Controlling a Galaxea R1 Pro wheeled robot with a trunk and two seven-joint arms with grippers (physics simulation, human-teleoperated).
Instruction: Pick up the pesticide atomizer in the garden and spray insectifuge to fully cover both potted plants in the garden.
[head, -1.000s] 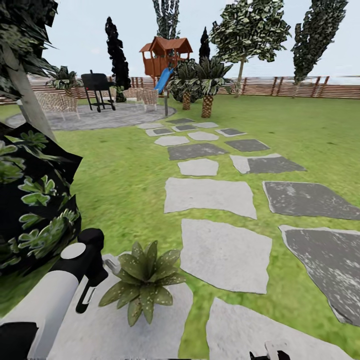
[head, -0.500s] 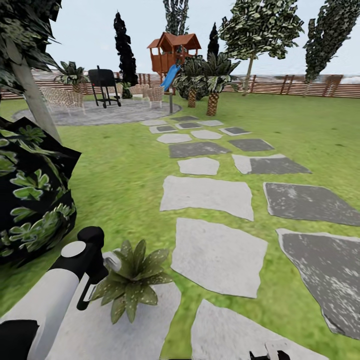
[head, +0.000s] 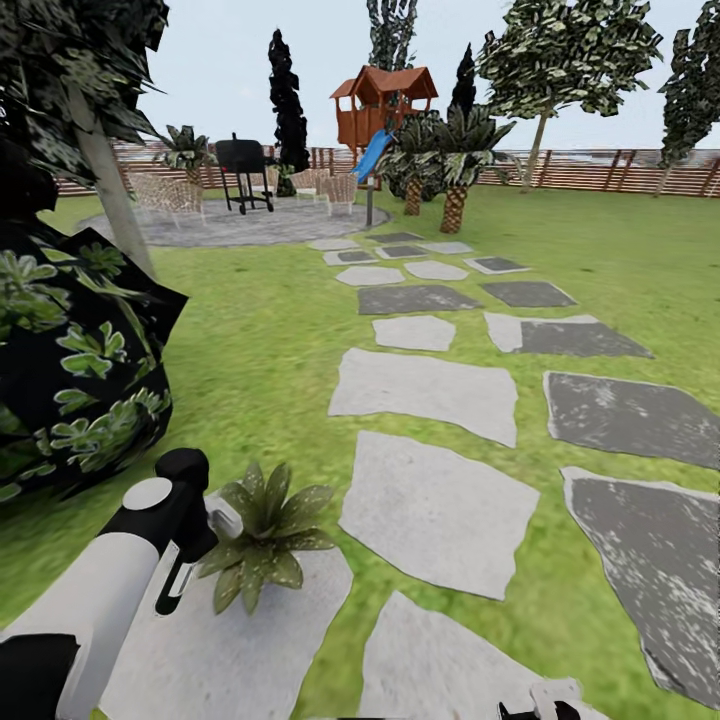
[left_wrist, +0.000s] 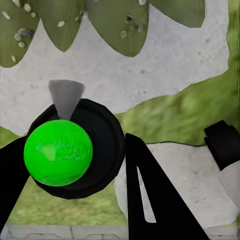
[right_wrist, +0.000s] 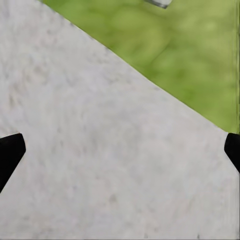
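The head view shows the left arm (head: 110, 590) reaching down beside a potted plant (head: 262, 535) that sits on a pale slab (head: 230, 650), with a dark bush (head: 75, 390) close at its left and open lawn (head: 260, 340) and stepping stones (head: 425, 390) running ahead to the fence (head: 600, 172). The left wrist view adds what the head view hides: the left gripper (left_wrist: 70, 165) pinching the atomizer (left_wrist: 75, 152), green ball and black collar between dark fingers (left_wrist: 150, 200), its grey nozzle aimed at the speckled leaves just beyond. In the right wrist view the right gripper (right_wrist: 120, 150) hangs spread wide over bare slab (right_wrist: 100, 165) near a grass edge (right_wrist: 180, 60).
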